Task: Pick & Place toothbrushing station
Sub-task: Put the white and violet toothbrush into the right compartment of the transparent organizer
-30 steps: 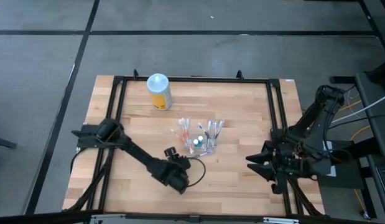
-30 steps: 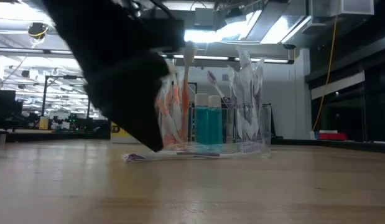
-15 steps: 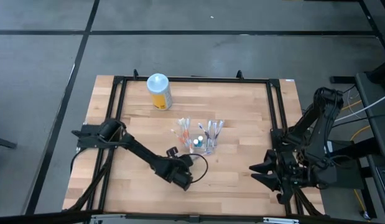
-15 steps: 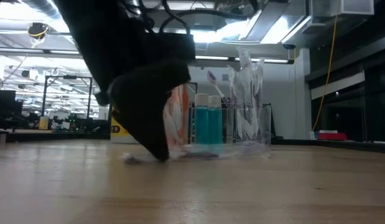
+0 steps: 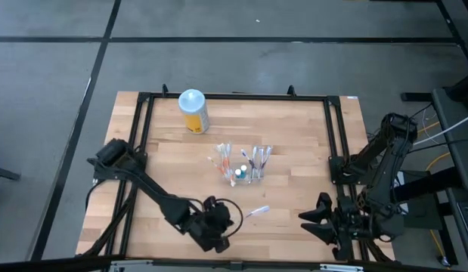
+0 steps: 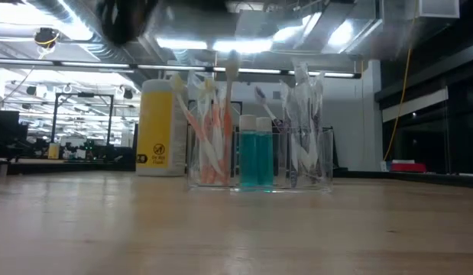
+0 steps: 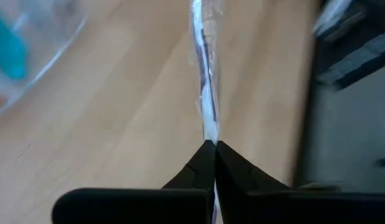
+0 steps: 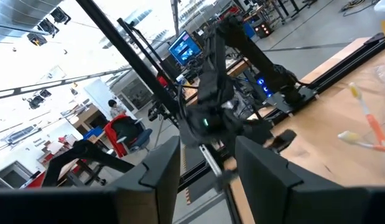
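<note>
The toothbrushing station (image 5: pixel 241 166) is a clear holder on mid-table, its base on the wood. In the low view the station (image 6: pixel 259 156) holds orange-pink toothbrushes, two teal bottles and wrapped purple brushes. My left gripper (image 5: pixel 235 220) is near the front edge, shut on a whitish wrapped toothbrush (image 5: pixel 257 211). That toothbrush (image 7: pixel 203 68) reaches away from the fingertips over the bare wood. My right gripper (image 5: pixel 313 217) waits open at the table's right side, with nothing between its fingers (image 8: pixel 161 171). My left gripper pinches one end of the wrapped toothbrush (image 7: pixel 209 134) between its two fingertips. The fingers come slanting from the table's left and lie in line with the brush. The brush sticks out beyond them toward the table's right, and the low view shows nothing of it on the wood.
A yellow bottle with a white cap (image 5: pixel 193 110) stands at the far side of the table, behind the station. A black frame rail (image 5: pixel 234 96) runs around the wooden top. Bare wood lies between the station and the front edge.
My left gripper has shut on the wrapped toothbrush that lay on the table in front of the station. It has carried the brush up and toward the near edge, so the low view no longer shows the brush on the wood. My right arm has shifted slightly toward the near edge.
</note>
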Motion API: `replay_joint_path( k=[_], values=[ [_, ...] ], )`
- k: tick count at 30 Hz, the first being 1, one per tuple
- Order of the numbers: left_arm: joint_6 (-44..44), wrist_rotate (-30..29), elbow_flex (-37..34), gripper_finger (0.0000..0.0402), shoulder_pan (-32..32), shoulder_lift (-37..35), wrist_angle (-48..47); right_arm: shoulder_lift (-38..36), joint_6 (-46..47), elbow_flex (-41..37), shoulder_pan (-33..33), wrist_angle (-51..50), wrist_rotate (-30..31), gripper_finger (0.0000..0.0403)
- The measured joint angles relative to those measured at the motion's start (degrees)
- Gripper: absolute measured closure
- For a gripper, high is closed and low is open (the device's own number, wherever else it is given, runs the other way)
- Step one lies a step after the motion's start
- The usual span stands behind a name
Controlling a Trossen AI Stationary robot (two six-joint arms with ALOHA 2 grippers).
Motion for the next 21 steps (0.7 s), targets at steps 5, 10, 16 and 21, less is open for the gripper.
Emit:
replay_joint_path(
  k=[5, 10, 16, 21],
  values=[
    [3.96, -4.76, 0.09, 0.0401, -1.84, -4.48, 9.24, 3.05, -1.38, 3.62, -0.04, 0.0, -0.01, 0.0246],
    [9.74, -14.91, 0.09, 0.0401, -3.63, -8.72, 19.69, 5.43, -2.88, 7.01, -1.31, 0.0, -0.23, 0.0246],
    [23.72, -12.41, 0.09, 0.0401, -2.76, -9.9, 37.87, 7.07, -3.15, 8.37, -7.48, -0.19, -8.52, 0.0246],
    [23.88, -11.17, 0.09, 0.0401, -2.36, -9.88, 39.39, 7.06, -6.38, 8.37, -11.41, 1.67, -11.76, 0.0246]
  ],
)
